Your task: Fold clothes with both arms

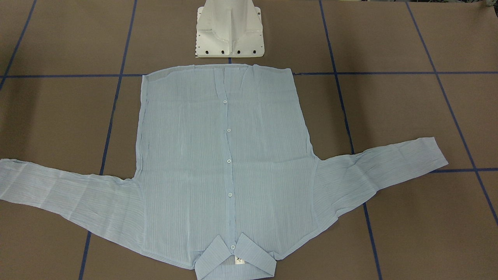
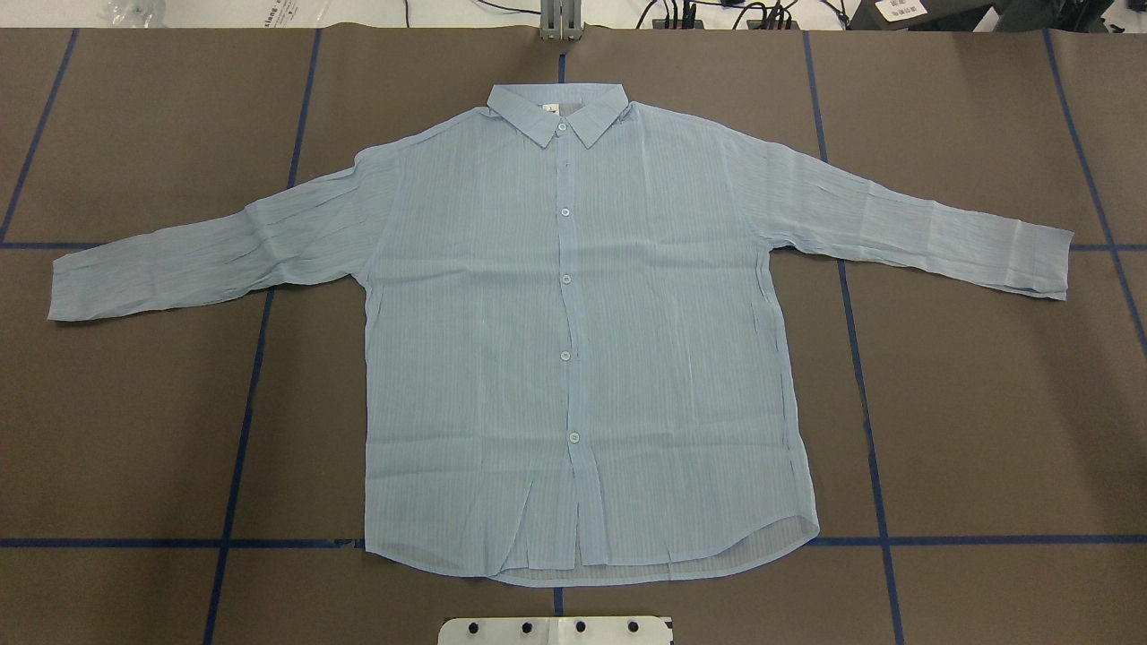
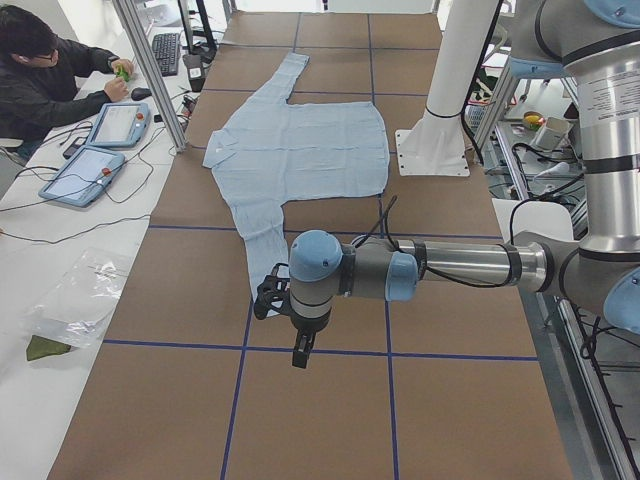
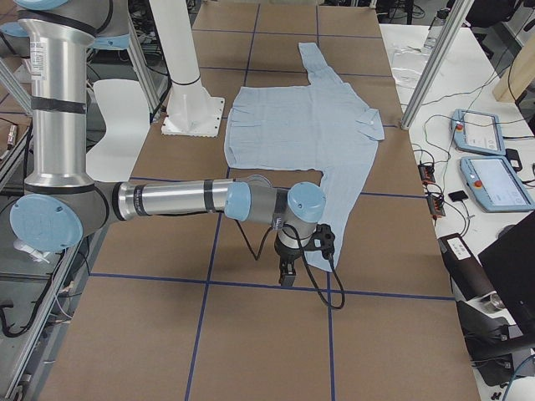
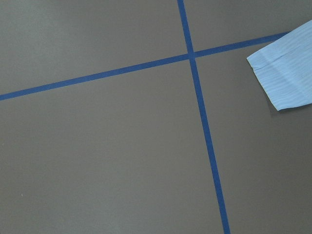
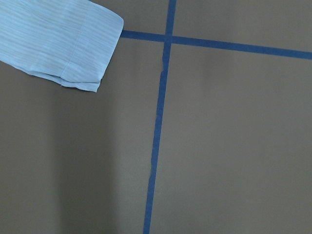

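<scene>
At the left, the left gripper point(image 3: 300, 356) hangs over bare worktop point(image 2: 134, 430) just beyond the left cuff point(image 2: 76, 287). I cannot tell whether it stands apart or together. In the middle the light blue shirt point(image 2: 573, 340) lies flat and buttoned, with its collar away from the robot and its sleeves spread. At the right, the right gripper point(image 4: 287, 278) hangs beyond the right cuff point(image 2: 1044, 260), and its state is just as unclear. The cloth looks thin and lies tight to the surface, so a pinch may catch only one layer or slip off. Uneven grasps would likely skew the fold.
</scene>
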